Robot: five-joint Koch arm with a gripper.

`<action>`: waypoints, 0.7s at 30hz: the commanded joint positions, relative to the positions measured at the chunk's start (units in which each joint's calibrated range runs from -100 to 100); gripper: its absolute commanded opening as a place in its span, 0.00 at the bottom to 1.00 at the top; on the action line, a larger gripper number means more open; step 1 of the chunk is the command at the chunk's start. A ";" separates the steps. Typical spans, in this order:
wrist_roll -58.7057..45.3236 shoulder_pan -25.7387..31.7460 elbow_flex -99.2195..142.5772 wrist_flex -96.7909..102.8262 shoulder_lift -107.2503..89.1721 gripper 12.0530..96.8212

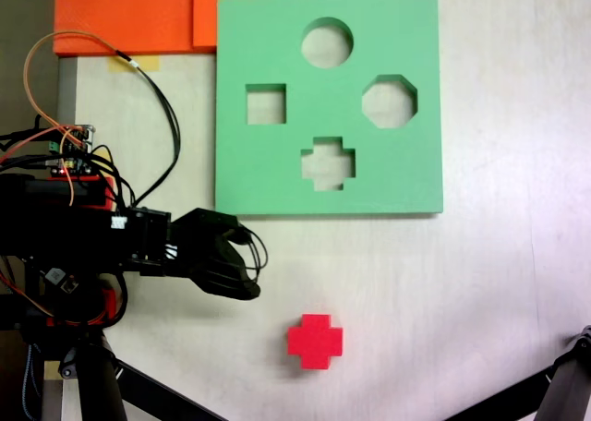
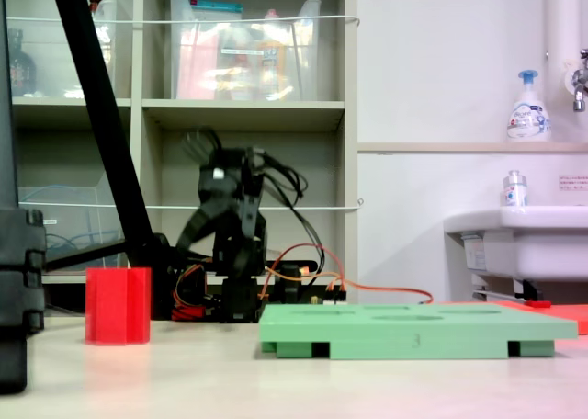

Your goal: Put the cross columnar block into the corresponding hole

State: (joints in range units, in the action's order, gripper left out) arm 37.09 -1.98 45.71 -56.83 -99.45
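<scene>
The red cross columnar block (image 1: 315,341) stands on the pale table, below the green foam board (image 1: 268,33) in a fixed view. The plus-shaped hole (image 1: 328,162) sits in the board's lower middle and holds nothing. My black gripper (image 1: 245,264) hovers left of the block and below the board's lower left corner, apart from both. Its jaws merge into one dark mass, so their state is unclear. From the side, the block (image 2: 118,306) stands left of the board (image 2: 413,327), and the gripper (image 2: 197,148) is raised high and blurred.
The board also has round (image 1: 327,42), square (image 1: 265,104) and octagonal (image 1: 389,101) cutouts. Orange foam slabs (image 1: 129,15) lie at the top left. Cables (image 1: 157,98) loop near the arm base. Black tripod legs (image 1: 563,384) cross the lower corners.
</scene>
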 commanded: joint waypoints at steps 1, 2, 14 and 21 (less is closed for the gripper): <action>1.76 0.20 -6.83 -8.41 -0.55 0.50; 2.25 0.24 -8.62 -9.95 -0.55 0.53; 6.54 1.07 -23.78 -25.65 14.40 0.80; 7.13 1.07 -35.14 -32.00 33.81 0.85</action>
State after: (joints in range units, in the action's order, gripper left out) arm 44.27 -0.90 15.43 -86.00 -68.54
